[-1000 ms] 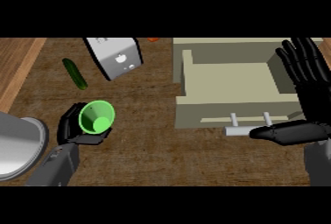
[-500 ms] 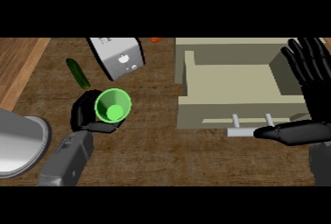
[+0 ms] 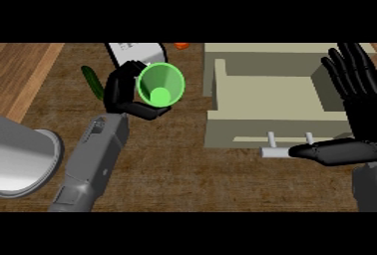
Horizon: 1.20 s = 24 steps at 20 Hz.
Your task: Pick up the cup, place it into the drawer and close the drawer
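Black left hand (image 3: 126, 94) curls round a tilted, glossy green conical cup (image 3: 160, 84) at upper centre-left; right hand (image 3: 352, 89) stands flat, fingers spread.

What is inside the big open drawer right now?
Nothing that shows: the drawer has a bare beige floor. The right hand covers its right side. The green cup sits curled in the left hand, outside it.

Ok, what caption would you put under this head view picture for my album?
Left robot hand carries the green cup toward the open drawer.
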Available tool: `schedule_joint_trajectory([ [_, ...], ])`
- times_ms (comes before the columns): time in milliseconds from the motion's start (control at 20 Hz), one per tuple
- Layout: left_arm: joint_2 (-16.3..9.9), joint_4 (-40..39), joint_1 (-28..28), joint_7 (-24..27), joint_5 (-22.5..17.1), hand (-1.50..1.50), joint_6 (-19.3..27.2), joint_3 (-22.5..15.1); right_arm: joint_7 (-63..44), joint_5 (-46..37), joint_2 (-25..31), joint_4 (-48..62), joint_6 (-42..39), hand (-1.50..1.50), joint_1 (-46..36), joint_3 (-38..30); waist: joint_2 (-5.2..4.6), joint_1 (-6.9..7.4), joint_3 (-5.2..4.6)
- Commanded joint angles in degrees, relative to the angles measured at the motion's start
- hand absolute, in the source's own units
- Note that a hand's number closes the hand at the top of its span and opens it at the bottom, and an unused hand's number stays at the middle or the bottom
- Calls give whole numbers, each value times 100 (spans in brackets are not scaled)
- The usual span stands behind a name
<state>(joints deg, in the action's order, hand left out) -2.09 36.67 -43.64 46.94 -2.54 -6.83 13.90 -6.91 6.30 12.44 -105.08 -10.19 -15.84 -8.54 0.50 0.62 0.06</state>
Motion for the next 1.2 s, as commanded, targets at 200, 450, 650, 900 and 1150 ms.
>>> schedule_joint_trajectory([
  [200,205,980,-1078,-1807,-329,150,976,-806,-11,-121,-121,-9,92,-150,14,122,-19,-79,-4],
  [450,208,762,-2068,-2543,-508,150,1718,-1108,-29,252,189,-283,-174,-150,237,-279,-39,-207,-4],
  [650,209,171,-2774,-3050,-691,150,2294,-1541,374,112,83,167,-172,-150,24,-197,-76,-288,0],
  [900,209,-1011,-3260,-3164,-832,150,2766,-1798,-44,158,71,-218,-140,-150,-52,-38,-127,-501,0],
  [1150,209,-1729,-3638,-3385,-1115,150,2757,-2211,185,144,-12,107,-155,-150,-307,13,-195,-630,6],
])
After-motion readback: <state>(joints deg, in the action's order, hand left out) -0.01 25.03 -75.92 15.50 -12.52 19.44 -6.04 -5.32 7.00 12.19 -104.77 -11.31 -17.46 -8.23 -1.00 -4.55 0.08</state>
